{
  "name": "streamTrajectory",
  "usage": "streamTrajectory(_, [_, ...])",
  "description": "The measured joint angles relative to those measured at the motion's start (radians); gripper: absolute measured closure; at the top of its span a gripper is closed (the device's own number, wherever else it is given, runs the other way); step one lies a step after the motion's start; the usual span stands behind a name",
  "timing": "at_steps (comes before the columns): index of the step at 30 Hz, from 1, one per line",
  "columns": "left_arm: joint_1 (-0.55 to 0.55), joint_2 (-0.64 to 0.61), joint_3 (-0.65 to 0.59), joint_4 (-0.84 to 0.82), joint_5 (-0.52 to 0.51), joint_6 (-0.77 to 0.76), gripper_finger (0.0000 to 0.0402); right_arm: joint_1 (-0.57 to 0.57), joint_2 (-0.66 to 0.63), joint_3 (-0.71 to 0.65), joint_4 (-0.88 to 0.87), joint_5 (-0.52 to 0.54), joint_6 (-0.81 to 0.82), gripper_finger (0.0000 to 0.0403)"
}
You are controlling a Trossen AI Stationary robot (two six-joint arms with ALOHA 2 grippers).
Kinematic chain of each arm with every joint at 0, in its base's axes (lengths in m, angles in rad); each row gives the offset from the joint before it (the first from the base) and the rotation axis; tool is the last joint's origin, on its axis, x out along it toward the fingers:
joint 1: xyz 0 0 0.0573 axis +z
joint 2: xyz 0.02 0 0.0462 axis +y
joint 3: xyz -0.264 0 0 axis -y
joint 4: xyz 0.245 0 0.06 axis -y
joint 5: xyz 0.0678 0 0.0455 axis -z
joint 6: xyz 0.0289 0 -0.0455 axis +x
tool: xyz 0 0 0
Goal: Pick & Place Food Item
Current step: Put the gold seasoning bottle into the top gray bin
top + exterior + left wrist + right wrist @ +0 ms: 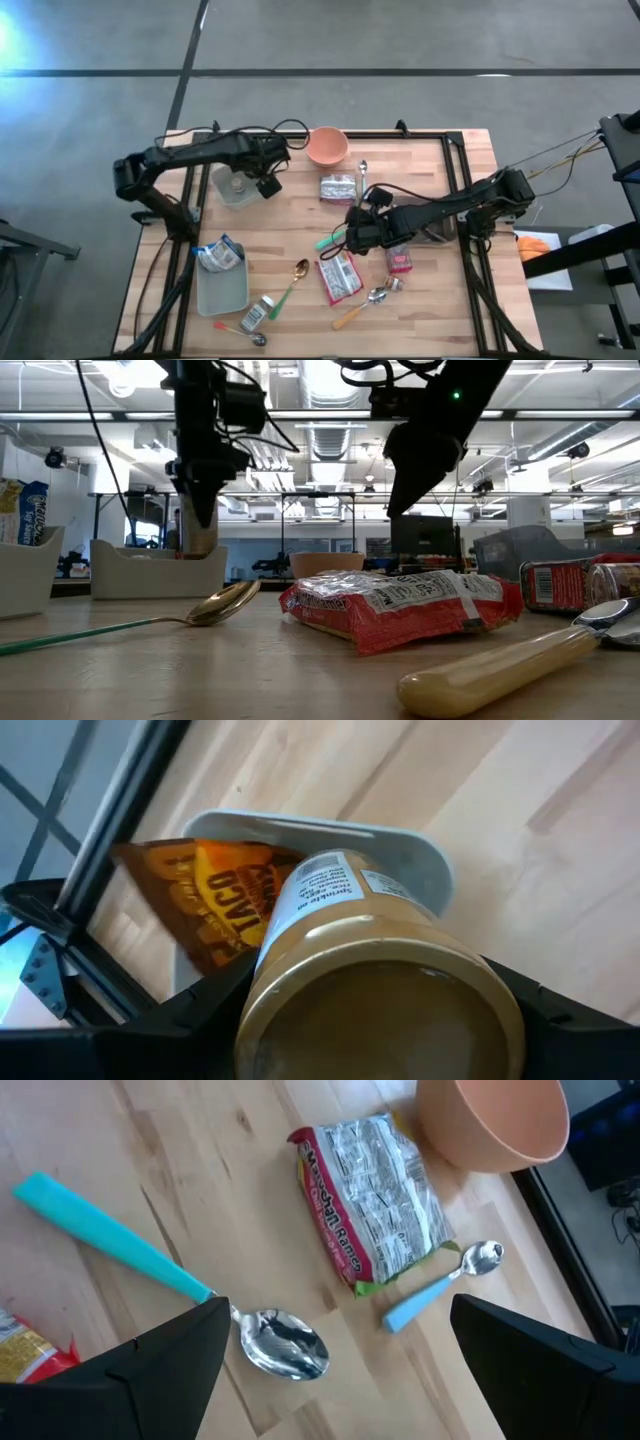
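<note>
My left gripper (262, 172) is shut on a jar with a gold end (372, 982) and a white label. It holds the jar over a white bin (232, 190) at the table's far left. An orange taco packet (212, 900) lies in that bin (425, 860). In the low view the jar (200, 538) hangs under the gripper, its lower end at about the height of the bin's rim. My right gripper (353, 228) hovers open at mid-table over a teal-handled spoon (120, 1245). A ramen packet (372, 1198) lies beyond it. My left gripper pinches the jar's round side (270, 970) between its two fingers (150, 1030), close to the gold end that faces the wrist. The fingers come steeply from above. The jar hangs below them, label end down, over the bin. I cannot tell whether it touches the bin's floor.
A pink bowl (327, 146) stands at the far edge. A second ramen packet (340, 277), a red box (400, 260), several spoons and a small jar (257, 313) lie toward the near edge. A grey tray (222, 290) holds a blue-white packet (218, 255).
</note>
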State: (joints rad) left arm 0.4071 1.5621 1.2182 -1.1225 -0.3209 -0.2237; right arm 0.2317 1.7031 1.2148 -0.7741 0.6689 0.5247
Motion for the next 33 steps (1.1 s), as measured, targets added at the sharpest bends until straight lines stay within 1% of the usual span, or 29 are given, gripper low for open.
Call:
streamTrajectory(3, [0.019, 0.036, 0.000, 0.000, 0.010, 0.025, 0.0131, 0.001, 0.000, 0.000, 0.001, 0.000, -0.003, 0.0026])
streamTrajectory(8, [0.060, 0.074, 0.000, 0.007, 0.087, 0.080, 0.0131, 0.002, 0.000, 0.000, 0.003, 0.000, -0.004, 0.0026])
streamTrajectory(15, [0.121, 0.083, 0.000, 0.042, 0.150, 0.165, 0.0131, 0.002, 0.000, 0.000, 0.003, 0.000, -0.004, 0.0026])
streamTrajectory(19, [0.147, 0.083, -0.004, 0.058, 0.166, 0.209, 0.0131, 0.002, 0.000, 0.000, 0.003, 0.000, -0.004, 0.0026])
streamTrajectory(23, [0.161, 0.083, -0.032, 0.081, 0.184, 0.239, 0.0131, 0.002, 0.000, 0.000, 0.003, 0.000, -0.004, 0.0026])
streamTrajectory(28, [0.163, 0.083, -0.072, 0.107, 0.191, 0.251, 0.0131, 0.002, 0.000, 0.000, 0.003, 0.000, -0.004, 0.0026])
streamTrajectory(33, [0.165, 0.083, -0.079, 0.119, 0.187, 0.254, 0.0131, 0.002, 0.000, 0.000, 0.004, 0.000, -0.004, 0.0026])
